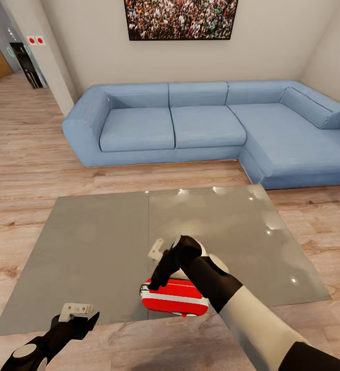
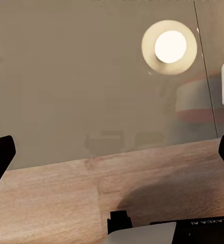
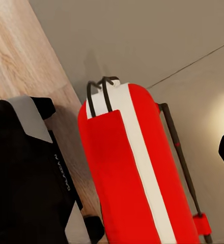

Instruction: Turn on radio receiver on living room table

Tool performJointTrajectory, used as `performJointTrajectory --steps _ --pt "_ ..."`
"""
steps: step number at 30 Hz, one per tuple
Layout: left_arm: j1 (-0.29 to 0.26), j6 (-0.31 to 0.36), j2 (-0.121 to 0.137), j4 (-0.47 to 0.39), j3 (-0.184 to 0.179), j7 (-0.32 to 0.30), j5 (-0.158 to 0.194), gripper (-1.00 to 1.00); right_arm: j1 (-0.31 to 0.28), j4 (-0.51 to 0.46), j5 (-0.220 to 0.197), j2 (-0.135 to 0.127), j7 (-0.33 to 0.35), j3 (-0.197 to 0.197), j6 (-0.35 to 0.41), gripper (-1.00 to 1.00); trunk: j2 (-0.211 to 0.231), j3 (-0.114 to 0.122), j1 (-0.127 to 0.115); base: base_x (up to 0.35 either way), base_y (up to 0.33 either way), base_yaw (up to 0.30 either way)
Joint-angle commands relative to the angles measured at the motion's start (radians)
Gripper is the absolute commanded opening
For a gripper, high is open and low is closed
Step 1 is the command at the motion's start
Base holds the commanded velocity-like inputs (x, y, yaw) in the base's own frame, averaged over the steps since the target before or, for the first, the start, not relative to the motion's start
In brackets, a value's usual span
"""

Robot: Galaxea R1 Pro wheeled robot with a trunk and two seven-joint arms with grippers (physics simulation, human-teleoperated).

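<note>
The red radio receiver [image 1: 176, 302] with its white band lies on the grey table [image 1: 98, 242], close to the front edge. In the right wrist view the radio receiver [image 3: 142, 183] shows its thin dark handle [image 3: 179, 152] along one side. My right gripper [image 1: 157, 265] hangs open just over the radio's left end, one dark finger [image 1: 156, 281] down beside it; whether it touches is unclear. The right gripper [image 3: 132, 132] has its fingers spread wide around the radio. My left gripper [image 1: 82, 315] is open at the table's front left edge, holding nothing; in its wrist view the left gripper [image 2: 112, 157] faces the table edge.
A blue L-shaped sofa [image 1: 206, 126] stands beyond the table under a crowd picture [image 1: 180, 18]. Light wood floor [image 1: 26, 154] surrounds the table, with a hallway opening at the far left. A round lamp reflection [image 2: 169, 47] glows on the glossy top.
</note>
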Motion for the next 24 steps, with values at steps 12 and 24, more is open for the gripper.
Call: performJointTrajectory --steps 12,24 --pt "0.0 -0.001 0.0 0.001 0.001 0.0 0.001 1.0 0.0 0.032 -0.002 0.0 -0.063 0.0 -0.037 1.0 0.0 0.0 0.0 0.0 0.0 0.0" --pt "0.0 -0.002 0.0 0.006 0.0 0.0 0.001 1.0 0.0 0.161 -0.002 0.0 -0.144 0.002 -0.099 1.0 0.0 0.0 0.0 0.0 0.0 0.0"
